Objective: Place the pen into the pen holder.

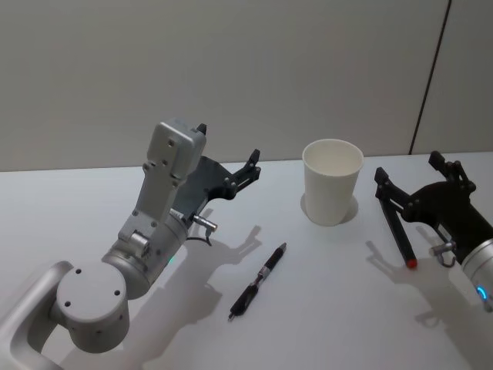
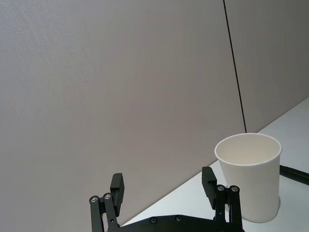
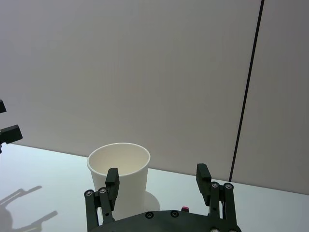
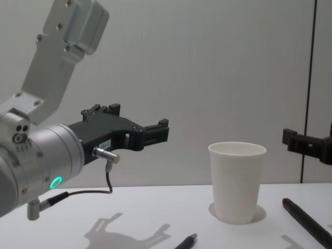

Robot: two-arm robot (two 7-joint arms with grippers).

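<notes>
We see the L gripper (image 1: 228, 143) raised above the table (image 1: 331, 324), fingers spread wide, nothing betw. them. R gripper (image 1: 408, 167) hovers at the table's R side, also spread & empty; a black stick w/ red tip (image 1: 400, 231) shows just below it. The pen (image 1: 258, 281) lies flat betw. the arms, near the upright pen holder (image 1: 332, 185), not touching it.

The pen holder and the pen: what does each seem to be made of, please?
The pen holder looks like paper: matte white, thin wall, rolled rim. The pen is likely plastic, black and slightly glossy; its paler tip may be metal.
</notes>
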